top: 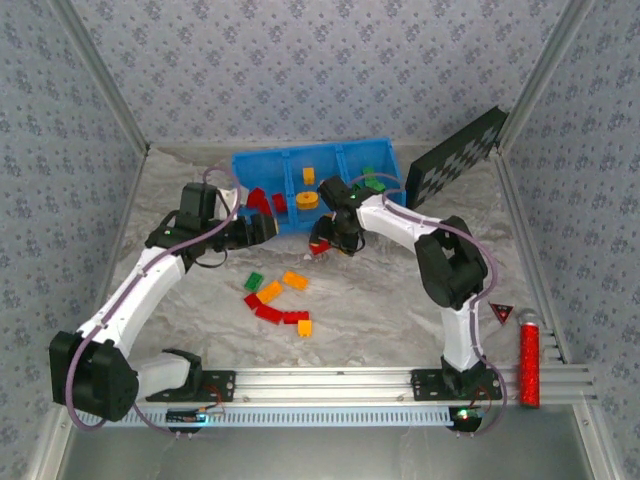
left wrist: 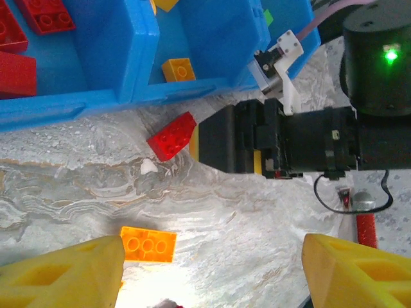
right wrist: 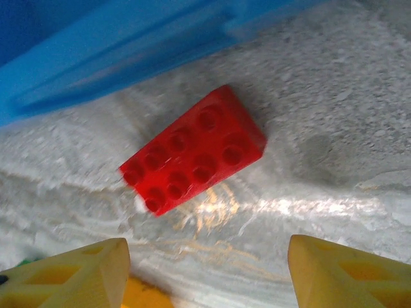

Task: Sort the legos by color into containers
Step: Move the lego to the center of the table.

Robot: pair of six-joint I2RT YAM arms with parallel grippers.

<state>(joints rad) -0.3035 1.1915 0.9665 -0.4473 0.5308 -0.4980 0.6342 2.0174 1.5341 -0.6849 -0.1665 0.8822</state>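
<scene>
Blue moulded plastic is noted for the tray (top: 250, 158), upper centre overhead; loose legos (top: 268, 292) are scattered on the marbled bench (top: 370, 310) below. Left wrist view: the left end effector (left wrist: 212, 263) is seen wide and empty. Right wrist view: the right end effector (right wrist: 205, 256) is spread wide, empty, below a studded red brick (right wrist: 196, 151) beside the tray wall; it is judged light, rigid, slick, best gripped across its flat long sides.

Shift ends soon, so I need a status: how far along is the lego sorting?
Done: reds, orange-yellows and greens sit in separate compartments of the blue tray. In hand: nothing; the right gripper is open at a red brick on the table. Remaining: it, plus the mixed pile.
</scene>
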